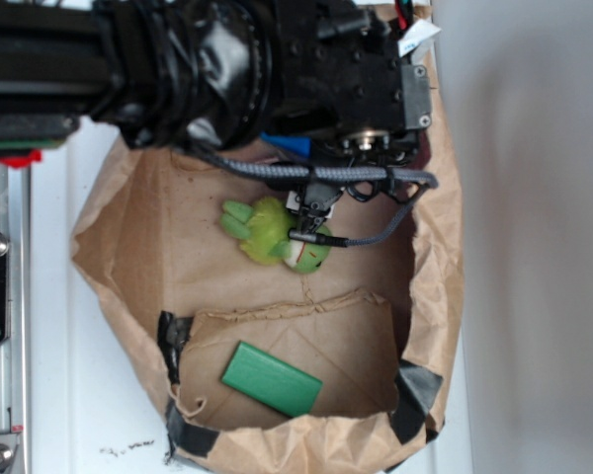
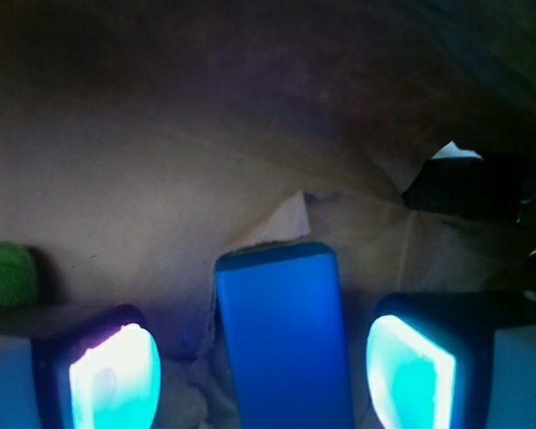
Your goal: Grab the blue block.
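In the wrist view the gripper [image 2: 263,375] stands spread, its two glowing pads [image 2: 116,380] set well apart to either side of the blue block [image 2: 286,335]. The block lies lengthwise between them on the brown paper, its far end pointing away from the camera; a gap shows on each side, so neither pad touches it. Left of the left pad, a bit of the green plush toy [image 2: 4,275] peeks in at the frame edge. In the exterior view the black arm covers most of the block, leaving only a blue corner [image 1: 287,145] visible just beneath it, near the upper edge of the paper bag [image 1: 128,257]. The plush toy [image 1: 272,232] lies just below that corner. A green block [image 1: 272,378] rests well apart, near the bag's lower edge.
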Motion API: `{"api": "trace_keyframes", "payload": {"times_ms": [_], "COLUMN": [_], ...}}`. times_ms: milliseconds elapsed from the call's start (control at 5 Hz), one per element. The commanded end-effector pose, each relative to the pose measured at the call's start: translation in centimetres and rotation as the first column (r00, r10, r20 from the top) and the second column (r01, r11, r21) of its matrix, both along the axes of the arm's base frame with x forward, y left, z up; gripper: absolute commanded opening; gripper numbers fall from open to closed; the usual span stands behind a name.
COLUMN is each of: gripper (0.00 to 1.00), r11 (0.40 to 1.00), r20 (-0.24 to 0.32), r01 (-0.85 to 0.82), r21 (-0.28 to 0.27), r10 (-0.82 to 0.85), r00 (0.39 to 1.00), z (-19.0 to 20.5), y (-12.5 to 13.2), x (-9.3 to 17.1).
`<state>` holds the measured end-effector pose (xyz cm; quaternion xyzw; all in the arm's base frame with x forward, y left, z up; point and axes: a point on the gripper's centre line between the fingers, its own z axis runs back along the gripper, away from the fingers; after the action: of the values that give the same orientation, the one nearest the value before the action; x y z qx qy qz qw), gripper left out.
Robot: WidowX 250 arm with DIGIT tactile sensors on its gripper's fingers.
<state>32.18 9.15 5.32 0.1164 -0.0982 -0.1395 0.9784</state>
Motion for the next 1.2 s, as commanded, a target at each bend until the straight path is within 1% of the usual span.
{"api": "trace_keyframes", "payload": {"times_ms": [0, 400, 600, 800, 1000], "gripper": [1.00, 1.00, 1.00, 1.00, 1.00], "r11": [0.998, 0.998, 0.995, 0.994, 0.992], "r20": [0.088, 0.088, 0.020, -0.046, -0.057], "r01": [0.034, 0.034, 0.047, 0.083, 0.102], "r21": [0.062, 0.062, 0.087, 0.071, 0.069], "r10": [-0.040, -0.040, -0.049, -0.080, -0.098], "r00": [0.995, 0.995, 0.999, 0.996, 0.994], "z": [2.7, 2.7, 1.3, 0.5, 0.1], "y": [-0.4, -0.4, 0.7, 0.7, 0.5], "x": [1.1, 1.1, 0.6, -0.4, -0.6]}}
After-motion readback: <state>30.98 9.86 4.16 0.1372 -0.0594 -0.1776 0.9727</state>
